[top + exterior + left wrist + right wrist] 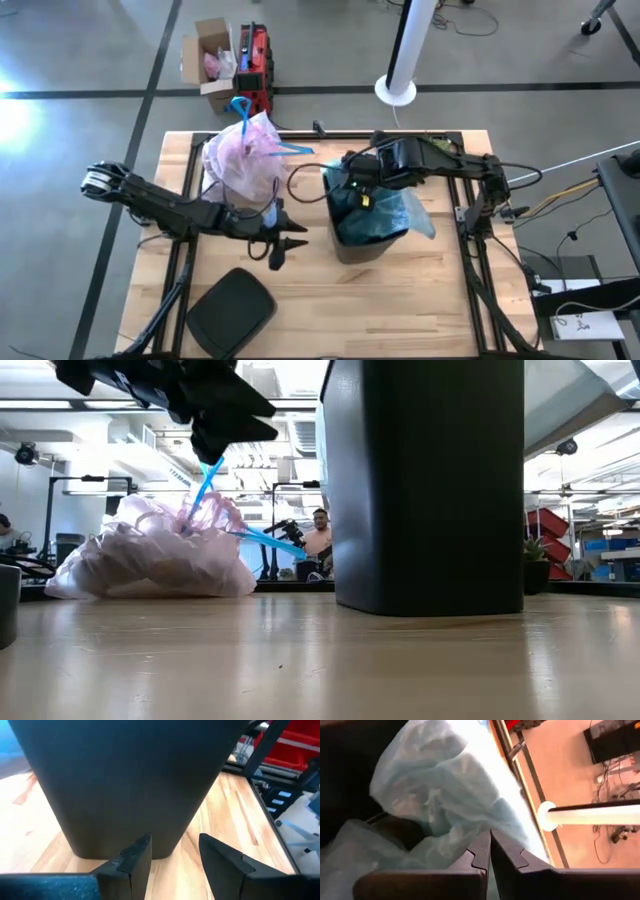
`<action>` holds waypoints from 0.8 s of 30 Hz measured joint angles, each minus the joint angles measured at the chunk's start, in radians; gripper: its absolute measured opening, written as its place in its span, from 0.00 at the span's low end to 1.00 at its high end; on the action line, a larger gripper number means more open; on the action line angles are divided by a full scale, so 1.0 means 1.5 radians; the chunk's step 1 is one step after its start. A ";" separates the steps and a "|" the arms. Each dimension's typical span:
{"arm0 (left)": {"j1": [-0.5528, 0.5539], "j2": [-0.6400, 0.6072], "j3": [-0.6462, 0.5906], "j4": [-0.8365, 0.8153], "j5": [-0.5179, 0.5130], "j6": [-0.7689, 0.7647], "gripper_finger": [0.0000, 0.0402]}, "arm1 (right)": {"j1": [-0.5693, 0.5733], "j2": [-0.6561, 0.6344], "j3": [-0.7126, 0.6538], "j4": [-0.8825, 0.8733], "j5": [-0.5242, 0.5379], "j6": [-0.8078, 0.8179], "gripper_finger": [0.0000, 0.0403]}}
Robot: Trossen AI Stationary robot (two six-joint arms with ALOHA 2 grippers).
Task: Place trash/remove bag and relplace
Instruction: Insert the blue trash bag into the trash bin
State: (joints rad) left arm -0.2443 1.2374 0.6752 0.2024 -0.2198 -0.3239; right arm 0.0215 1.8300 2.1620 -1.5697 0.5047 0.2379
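Observation:
The bag [243, 160], pinkish-white, full, with a blue drawstring [290, 150], rests on its bottom at the table's far left [150, 555]. A black bin [365, 240] stands mid-table with a light blue bag [390, 215] in it, draped over its right rim. My left gripper [290, 245] hovers open just left of the bin; the left wrist view shows its fingers [175, 842] apart, with the bin wall [125, 785] ahead and nothing between them. My right gripper [355, 190] is shut over the bin's mouth, above the light blue bag [445, 785]. The trash is in the full pinkish-white bag. My right gripper [490, 845] points down into the bin with its fingers shut right over the light blue bag. Whether its tips touch the film or hold a layer of it, I cannot tell.
A black lid [232, 310] lies flat near the table's near-left corner. On the floor beyond the far edge are a cardboard box [208, 62], a red case [255, 65] and a white pole [405, 50]. A person [320, 538] sits in the room behind.

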 joint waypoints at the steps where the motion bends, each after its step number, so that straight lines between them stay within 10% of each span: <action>1: 0.000 0.007 0.003 -0.001 0.000 0.001 0.37 | 0.000 0.001 -0.008 0.000 0.000 0.008 0.00; 15: -0.003 0.010 0.033 -0.014 0.013 0.000 0.40 | 0.012 0.019 -0.244 0.140 0.053 0.087 0.00; 24: -0.004 -0.064 0.015 -0.134 0.012 -0.004 0.38 | 0.076 -0.006 -0.198 0.126 0.031 0.027 0.00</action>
State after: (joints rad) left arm -0.2501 1.1410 0.6979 0.0009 -0.2017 -0.3300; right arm 0.1352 1.8214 1.8655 -1.3813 0.5508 0.2777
